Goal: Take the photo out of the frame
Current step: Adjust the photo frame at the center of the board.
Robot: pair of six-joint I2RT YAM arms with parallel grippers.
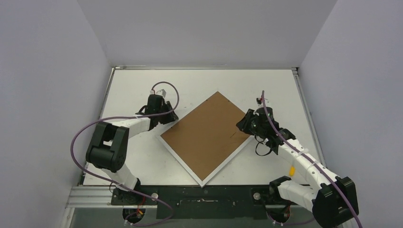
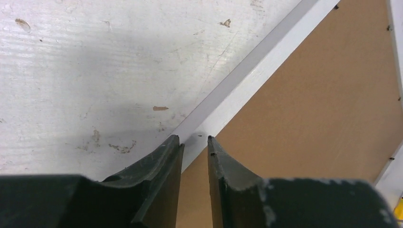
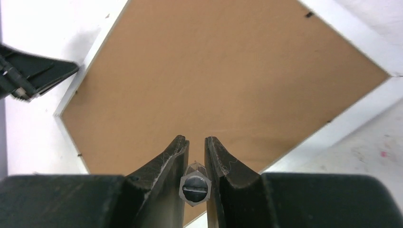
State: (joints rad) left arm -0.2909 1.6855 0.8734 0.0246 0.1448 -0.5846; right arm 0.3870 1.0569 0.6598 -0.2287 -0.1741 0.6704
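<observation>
The frame (image 1: 209,137) lies face down between the two claws, its brown back panel (image 3: 223,80) up and its white rim (image 2: 247,78) showing all round. It is turned cornerwise, one corner pointing away from the arms. The photo is hidden under the panel, so we cannot see it.

The frame rests on a white table (image 1: 133,90) whose paint is scuffed and chipped just ahead of the left claw (image 2: 194,138). Plain pale walls (image 1: 199,28) close in the back and both sides. A dark rail (image 1: 204,194) runs along the near edge, behind both claws.

The left claw sits at the frame's rim with its fingers (image 2: 166,166) only a narrow gap apart. The white rim runs into that gap. We cannot tell whether it is pinched.

The right claw (image 3: 196,140) hangs over the panel at the opposite edge. Its fingers (image 3: 228,166) are drawn almost together, and we see a small grey six-sided piece caught between them.
</observation>
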